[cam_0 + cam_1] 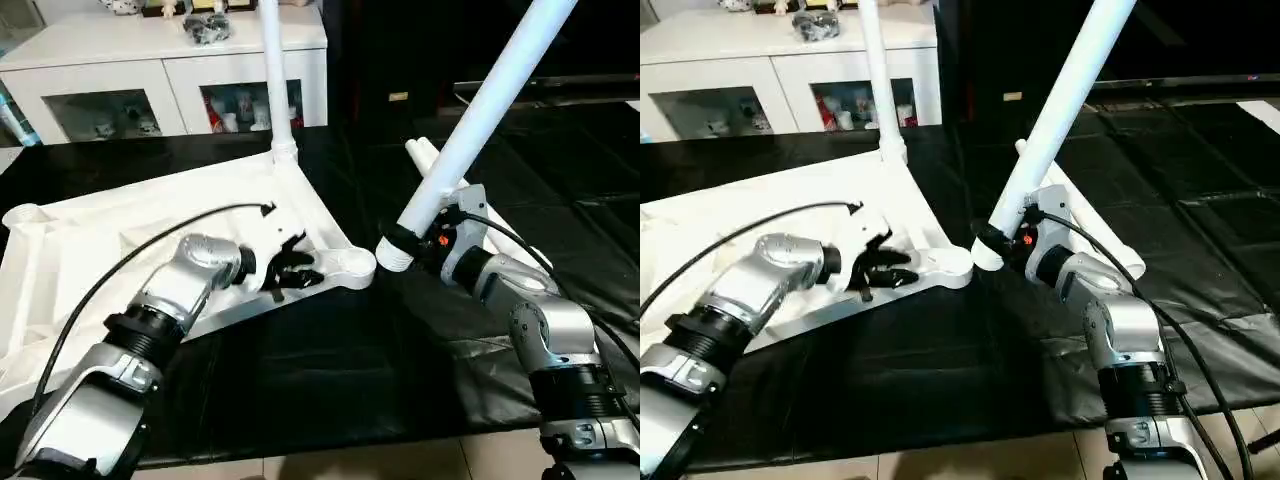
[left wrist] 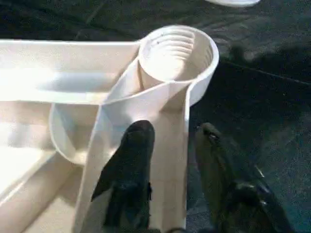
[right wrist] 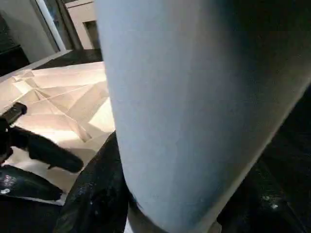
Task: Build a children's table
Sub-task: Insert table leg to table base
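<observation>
Left eye view: my right end effector (image 1: 405, 243) clamps a table leg (image 1: 480, 120) tilted beside the empty corner socket (image 1: 345, 264), ready for insertion; my left end effector (image 2: 167, 165), narrow, straddles a rib of the upturned tabletop (image 1: 110, 225) to the left of that socket, closing on the rib.

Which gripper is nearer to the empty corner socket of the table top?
Left. The left gripper sits at the rim right beside the socket. The right gripper, holding a leg, is a little further off on its other side.
</observation>
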